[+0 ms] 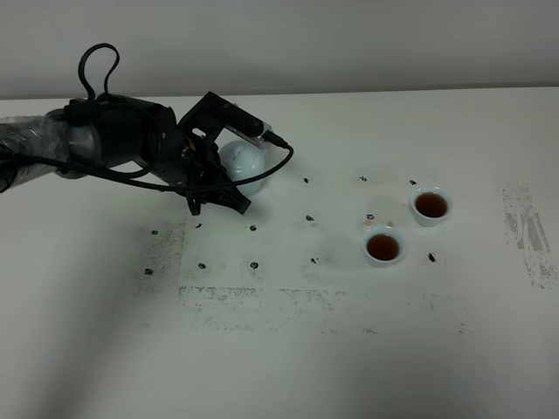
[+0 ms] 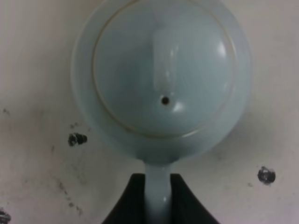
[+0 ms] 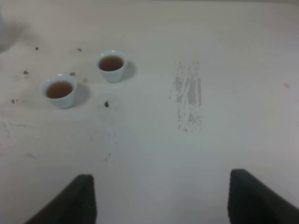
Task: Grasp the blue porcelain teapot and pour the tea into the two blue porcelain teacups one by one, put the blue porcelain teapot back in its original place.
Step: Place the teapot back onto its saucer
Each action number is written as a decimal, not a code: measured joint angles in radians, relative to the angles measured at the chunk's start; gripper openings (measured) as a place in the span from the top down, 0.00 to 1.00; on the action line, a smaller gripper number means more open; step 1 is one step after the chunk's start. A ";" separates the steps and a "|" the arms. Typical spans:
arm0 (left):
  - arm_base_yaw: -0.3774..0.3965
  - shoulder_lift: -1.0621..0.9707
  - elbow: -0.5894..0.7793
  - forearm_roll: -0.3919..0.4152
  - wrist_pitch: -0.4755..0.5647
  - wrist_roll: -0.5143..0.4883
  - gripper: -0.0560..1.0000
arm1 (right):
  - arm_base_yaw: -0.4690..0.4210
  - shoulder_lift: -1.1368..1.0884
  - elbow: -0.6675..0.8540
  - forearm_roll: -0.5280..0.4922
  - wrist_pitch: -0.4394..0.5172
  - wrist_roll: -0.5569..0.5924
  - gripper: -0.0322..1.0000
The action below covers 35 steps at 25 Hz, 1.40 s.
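Surface: white bench (image 1: 288, 367), scuffed, with dark specks and a grey worn patch; plain pale wall behind.
Left jaws: left gripper (image 1: 229, 194) pressed together on the loop handle (image 2: 157, 196) of the blue porcelain teapot (image 2: 161, 79); wrist view shows both black pads hard against the handle, nothing else between them.
Teapot place: directly ahead of the left jaws, touching them at the handle, lid on, knob up. Looks level and low to the bench; cannot tell if the base is actually down or just above it.
Right jaws: right gripper (image 3: 161, 205) spread wide, nothing between the fingers, hanging over bare bench.
Cups place: the two blue porcelain teacups, near teacup (image 1: 384, 246) and far teacup (image 1: 431, 206), just beside each other but not touching, well apart from the left jaws, out ahead of the right jaws and off to one side.
Done: both cups hold brown tea, so both pours look complete.
Left: judged last step, setting the pot down and letting go of the handle, then backing the arm off. Pot not released yet.
Count teapots: one.
Count teacups: two, both filled.
Count lids: one, on the pot.
Count arms in overhead view: one, the left; right arm appears only in its own wrist view.
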 joint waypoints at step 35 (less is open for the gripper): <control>0.000 0.002 -0.005 -0.012 0.041 -0.004 0.75 | 0.000 0.000 0.000 0.000 0.000 0.000 0.42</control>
